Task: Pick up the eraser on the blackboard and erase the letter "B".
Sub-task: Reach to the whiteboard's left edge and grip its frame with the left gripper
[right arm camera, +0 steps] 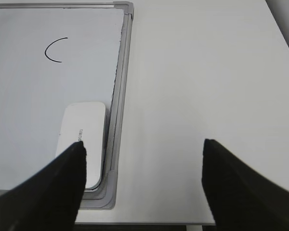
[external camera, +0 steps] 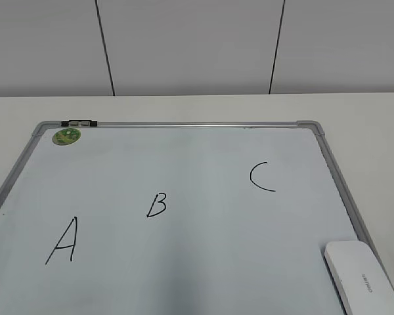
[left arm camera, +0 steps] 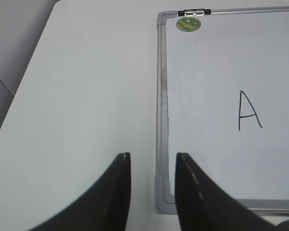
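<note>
The blackboard [external camera: 184, 164] lies flat on the table, a pale board with a grey frame and a green sticker [external camera: 66, 136] at its far left corner. The black letter "B" [external camera: 157, 205] is near its middle, between a larger "A" [external camera: 64, 241] and a "C" [external camera: 261, 176]. The white eraser [external camera: 361, 275] lies on the board's near right corner, also in the right wrist view [right arm camera: 82, 137]. My right gripper [right arm camera: 142, 147] is open wide, above the frame's corner and the table just right of the eraser. My left gripper [left arm camera: 152, 156] is open and empty above the board's near left corner [left arm camera: 164, 192].
A white table [external camera: 184, 108] carries the board, with bare surface left of it [left arm camera: 86, 96] and right of it [right arm camera: 197, 86]. A grey panelled wall [external camera: 197, 46] stands behind. A small black clip [external camera: 79, 123] sits on the frame's far edge.
</note>
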You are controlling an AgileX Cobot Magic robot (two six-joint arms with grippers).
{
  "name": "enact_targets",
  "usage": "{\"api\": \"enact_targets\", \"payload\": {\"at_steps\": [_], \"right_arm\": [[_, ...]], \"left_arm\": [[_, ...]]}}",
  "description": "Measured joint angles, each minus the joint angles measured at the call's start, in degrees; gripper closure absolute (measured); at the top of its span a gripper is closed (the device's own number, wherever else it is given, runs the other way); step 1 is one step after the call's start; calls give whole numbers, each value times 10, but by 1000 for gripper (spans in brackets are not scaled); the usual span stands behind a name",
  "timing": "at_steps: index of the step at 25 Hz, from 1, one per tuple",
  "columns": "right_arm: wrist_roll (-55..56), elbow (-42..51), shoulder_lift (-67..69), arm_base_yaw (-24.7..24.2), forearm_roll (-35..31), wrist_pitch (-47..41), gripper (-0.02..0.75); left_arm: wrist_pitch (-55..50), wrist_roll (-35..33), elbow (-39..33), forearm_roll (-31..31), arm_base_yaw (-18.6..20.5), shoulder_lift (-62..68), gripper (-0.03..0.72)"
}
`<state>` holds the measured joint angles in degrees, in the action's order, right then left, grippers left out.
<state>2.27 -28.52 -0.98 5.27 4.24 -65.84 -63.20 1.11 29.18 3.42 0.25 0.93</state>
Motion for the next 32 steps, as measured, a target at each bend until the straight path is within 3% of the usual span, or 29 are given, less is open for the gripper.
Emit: {"api": "enact_targets", "payload": {"at_steps": [16, 32], "right_arm": [[0, 0, 0, 0, 0, 0, 183], [0, 0, 0, 0, 0, 0, 183]], "left_arm": [[0, 0, 12, 1, 0, 25, 447], [8, 0, 158, 9, 0, 409, 447]]}}
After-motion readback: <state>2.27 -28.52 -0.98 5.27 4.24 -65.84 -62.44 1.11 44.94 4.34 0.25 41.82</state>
